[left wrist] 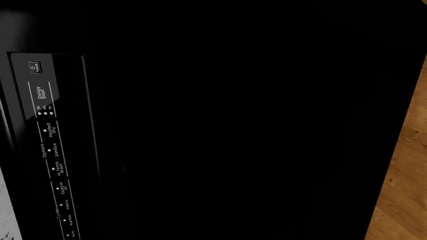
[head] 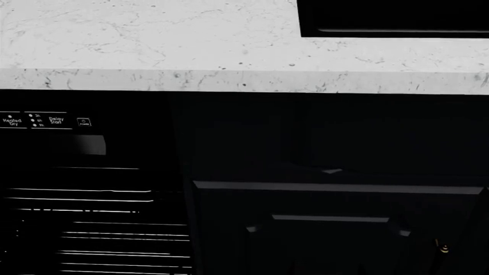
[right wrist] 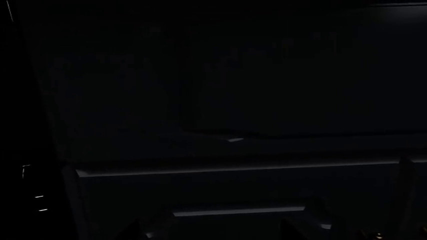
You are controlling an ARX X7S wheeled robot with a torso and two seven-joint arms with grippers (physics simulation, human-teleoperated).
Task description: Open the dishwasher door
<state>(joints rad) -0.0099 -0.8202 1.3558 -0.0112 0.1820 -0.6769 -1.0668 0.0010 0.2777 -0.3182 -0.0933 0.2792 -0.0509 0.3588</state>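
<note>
The dishwasher door (left wrist: 220, 125) fills the left wrist view as a flat glossy black panel. Its strip of tiny white control labels (left wrist: 47, 130) runs along one side. In the head view the door (head: 84, 154) is at the lower left under the counter, with its labels (head: 46, 120) and small grey display window (head: 90, 145). Below the window are several thin bright horizontal lines (head: 91, 190); I cannot tell which is the handle. Neither gripper shows in any view, and the areas where the jaws would be are black.
A white marbled countertop (head: 153, 40) spans the top of the head view, with a black sink (head: 390, 17) at the upper right. A dark framed cabinet door (head: 336, 200) stands right of the dishwasher and fills the right wrist view (right wrist: 233, 170). Wood floor (left wrist: 407, 165) shows beside the door.
</note>
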